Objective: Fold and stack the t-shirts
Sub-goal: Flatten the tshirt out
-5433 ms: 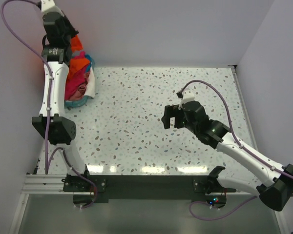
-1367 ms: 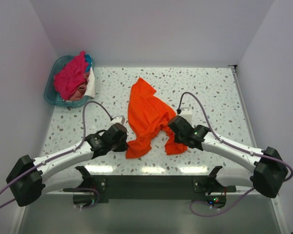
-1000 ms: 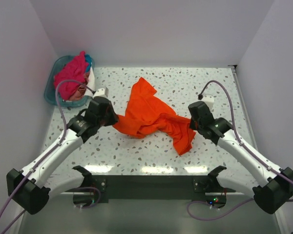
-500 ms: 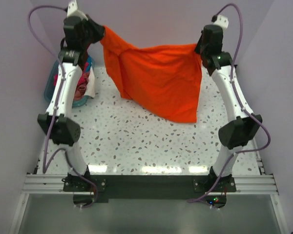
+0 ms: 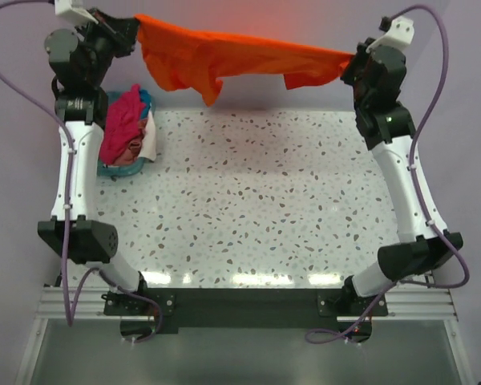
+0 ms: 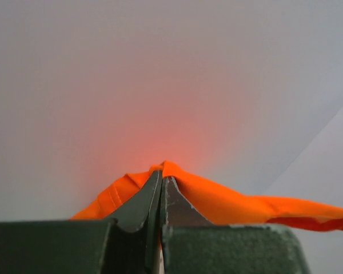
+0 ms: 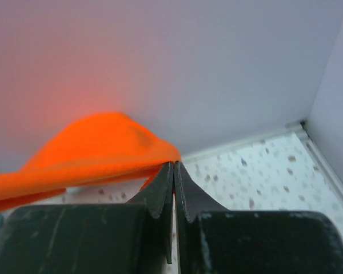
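Speckled table (image 5: pixel 264 200); orange t-shirt (image 5: pixel 224 56) held stretched above.

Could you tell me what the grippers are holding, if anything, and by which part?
The left gripper and right gripper each pinch an opposite end of the orange t-shirt, stretched aloft.

1 orange t-shirt (image 5: pixel 232 58). 1 magenta-pink t-shirt (image 5: pixel 122 128). 1 blue cloth (image 5: pixel 146 99), mostly hidden. 1 white cloth (image 5: pixel 150 138). 1 teal basket (image 5: pixel 116 169). 2 robot arms: left arm (image 5: pixel 70 160), right arm (image 5: pixel 405 176). 1 speckled table (image 5: pixel 264 208).
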`<action>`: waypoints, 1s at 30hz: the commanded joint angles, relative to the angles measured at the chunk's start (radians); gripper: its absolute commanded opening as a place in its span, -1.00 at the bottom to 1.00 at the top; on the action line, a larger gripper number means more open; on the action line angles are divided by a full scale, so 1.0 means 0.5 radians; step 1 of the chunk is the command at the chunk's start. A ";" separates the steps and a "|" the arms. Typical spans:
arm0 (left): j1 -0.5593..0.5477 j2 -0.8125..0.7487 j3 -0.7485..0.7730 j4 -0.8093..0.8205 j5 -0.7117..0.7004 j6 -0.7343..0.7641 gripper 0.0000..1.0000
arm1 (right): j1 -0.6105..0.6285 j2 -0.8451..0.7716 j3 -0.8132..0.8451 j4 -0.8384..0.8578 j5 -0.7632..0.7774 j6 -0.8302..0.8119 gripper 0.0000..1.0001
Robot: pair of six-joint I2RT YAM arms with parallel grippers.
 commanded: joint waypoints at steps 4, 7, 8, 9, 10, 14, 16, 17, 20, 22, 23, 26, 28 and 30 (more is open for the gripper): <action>-0.015 -0.745 -1.507 0.347 0.082 -0.095 -1.00 | -0.023 -0.498 -1.186 0.084 -0.004 0.289 -1.00; -0.027 -1.284 -2.251 0.311 -0.043 -0.282 -1.00 | -0.023 -0.752 -1.769 0.090 -0.178 0.476 -1.00; -0.031 -1.380 -2.414 0.292 -0.056 -0.300 -1.00 | -0.023 -0.805 -2.035 0.084 -0.236 0.531 -1.00; -0.034 -1.469 -2.686 0.246 -0.083 -0.313 -1.00 | -0.023 -0.878 -2.162 0.075 -0.322 0.589 -1.00; -0.070 -1.634 -2.807 0.094 -0.160 -0.328 -1.00 | -0.023 -0.909 -2.263 0.048 -0.338 0.608 -1.00; -0.184 -1.972 -3.296 -0.110 -0.173 -0.331 -0.72 | -0.023 -1.075 -2.714 -0.112 -0.455 0.654 -0.58; -0.208 -2.132 -3.428 -0.272 -0.194 -0.374 -0.12 | -0.020 -1.246 -2.801 -0.164 -0.467 0.672 -0.01; -0.215 -2.187 -3.456 -0.303 -0.188 -0.389 0.03 | -0.023 -1.308 -2.850 -0.204 -0.479 0.679 0.18; -0.245 -2.308 -3.416 -0.572 -0.310 -0.429 0.23 | -0.023 -1.464 -2.823 -0.360 -0.489 0.709 0.53; -0.279 -2.317 -3.315 -0.800 -0.466 -0.484 0.18 | -0.023 -1.498 -2.789 -0.419 -0.498 0.752 0.53; -0.303 -2.311 -3.284 -0.864 -0.549 -0.515 0.14 | -0.020 -1.504 -2.765 -0.461 -0.498 0.774 0.52; -0.383 -2.243 -3.168 -1.061 -0.807 -0.623 -0.19 | -0.023 -1.462 -2.749 -0.471 -0.495 0.847 0.53; -0.411 -2.161 -3.125 -1.110 -0.896 -0.644 -0.22 | -0.023 -1.446 -2.768 -0.456 -0.492 0.899 0.51; -0.417 -2.099 -3.109 -1.113 -0.909 -0.650 -0.24 | -0.023 -1.431 -2.786 -0.465 -0.479 0.915 0.50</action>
